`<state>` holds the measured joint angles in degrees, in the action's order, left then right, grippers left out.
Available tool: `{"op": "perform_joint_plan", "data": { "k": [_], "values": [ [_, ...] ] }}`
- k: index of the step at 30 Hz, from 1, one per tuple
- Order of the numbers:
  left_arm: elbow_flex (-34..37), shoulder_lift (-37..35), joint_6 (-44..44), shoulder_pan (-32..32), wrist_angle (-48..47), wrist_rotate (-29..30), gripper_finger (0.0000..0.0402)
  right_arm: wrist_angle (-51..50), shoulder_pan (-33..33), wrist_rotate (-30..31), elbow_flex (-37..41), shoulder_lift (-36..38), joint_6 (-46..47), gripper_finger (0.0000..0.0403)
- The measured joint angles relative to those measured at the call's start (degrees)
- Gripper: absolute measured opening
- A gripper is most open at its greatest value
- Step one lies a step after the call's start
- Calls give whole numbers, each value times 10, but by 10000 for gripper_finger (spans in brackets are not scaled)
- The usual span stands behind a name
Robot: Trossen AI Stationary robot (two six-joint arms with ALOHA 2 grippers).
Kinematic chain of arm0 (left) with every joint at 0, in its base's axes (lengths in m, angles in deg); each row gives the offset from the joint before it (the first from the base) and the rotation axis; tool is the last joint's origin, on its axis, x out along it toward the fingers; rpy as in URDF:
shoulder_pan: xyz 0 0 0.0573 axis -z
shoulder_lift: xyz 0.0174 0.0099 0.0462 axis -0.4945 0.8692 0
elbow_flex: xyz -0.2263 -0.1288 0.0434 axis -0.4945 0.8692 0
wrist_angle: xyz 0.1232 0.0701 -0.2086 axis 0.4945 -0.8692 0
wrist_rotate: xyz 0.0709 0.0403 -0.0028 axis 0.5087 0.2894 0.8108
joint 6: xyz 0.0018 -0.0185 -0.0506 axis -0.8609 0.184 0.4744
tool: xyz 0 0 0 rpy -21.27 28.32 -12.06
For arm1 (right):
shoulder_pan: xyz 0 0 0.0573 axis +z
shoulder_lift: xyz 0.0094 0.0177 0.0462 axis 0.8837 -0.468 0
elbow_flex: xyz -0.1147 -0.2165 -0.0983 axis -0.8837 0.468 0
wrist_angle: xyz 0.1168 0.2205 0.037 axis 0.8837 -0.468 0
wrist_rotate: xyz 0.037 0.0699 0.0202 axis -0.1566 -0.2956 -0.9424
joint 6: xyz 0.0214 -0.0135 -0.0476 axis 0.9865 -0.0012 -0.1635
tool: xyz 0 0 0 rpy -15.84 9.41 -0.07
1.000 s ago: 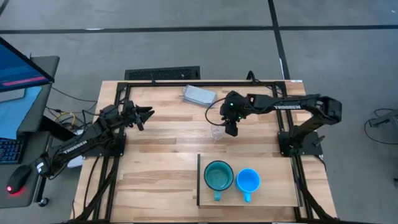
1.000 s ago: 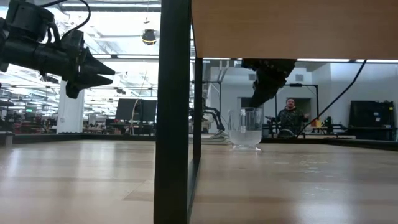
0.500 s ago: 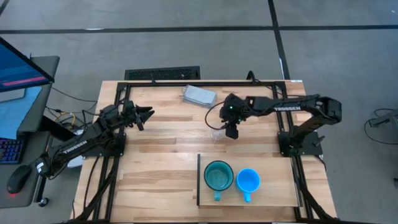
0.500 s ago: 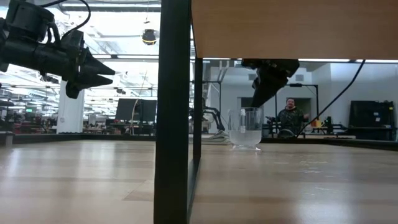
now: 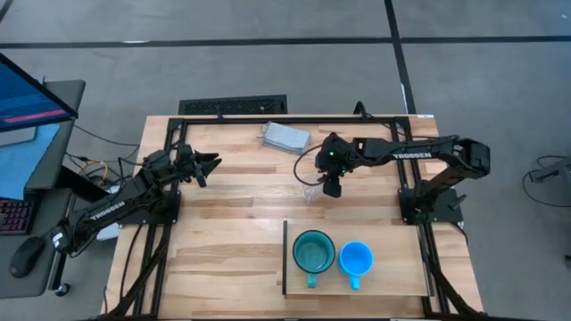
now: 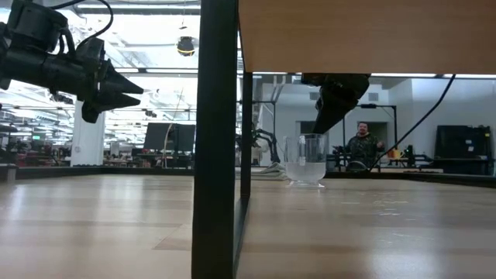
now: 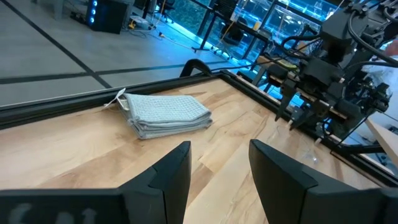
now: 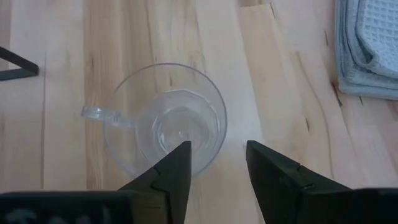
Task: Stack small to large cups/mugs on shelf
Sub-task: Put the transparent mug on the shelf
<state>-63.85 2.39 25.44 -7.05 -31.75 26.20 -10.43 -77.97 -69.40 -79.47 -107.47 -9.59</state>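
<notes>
Shelf (image 5: 393, 283) is lying nearest, at 6 o'clock on the table, carrying 2 mugs: the teal mug (image 5: 313, 252) and, at its 3 o'clock, the blue mug (image 5: 356, 259). Farther in, the clear cup (image 8: 165, 118) is standing upright mid-table. The right gripper (image 8: 214, 165) is hovering above its rim, fingers spread, gripping nothing. The left gripper (image 7: 219, 169) is waiting parted and empty toward 9 o'clock.

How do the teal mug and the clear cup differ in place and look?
The teal mug stands on the shelf beside the blue mug; the clear cup stands on the bare tabletop under the right gripper. The teal mug is opaque and wider; the clear cup is see-through. Both are upright, with handles.
</notes>
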Motion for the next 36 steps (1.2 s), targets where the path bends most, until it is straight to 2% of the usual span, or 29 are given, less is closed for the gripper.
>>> {"op": "perform_joint_plan", "data": {
  "k": [36],
  "values": [
    [0, 0, 0, 0, 0, 15, 153, -6, 4, -5, 0, 0, 18, 175]
  ]
}}
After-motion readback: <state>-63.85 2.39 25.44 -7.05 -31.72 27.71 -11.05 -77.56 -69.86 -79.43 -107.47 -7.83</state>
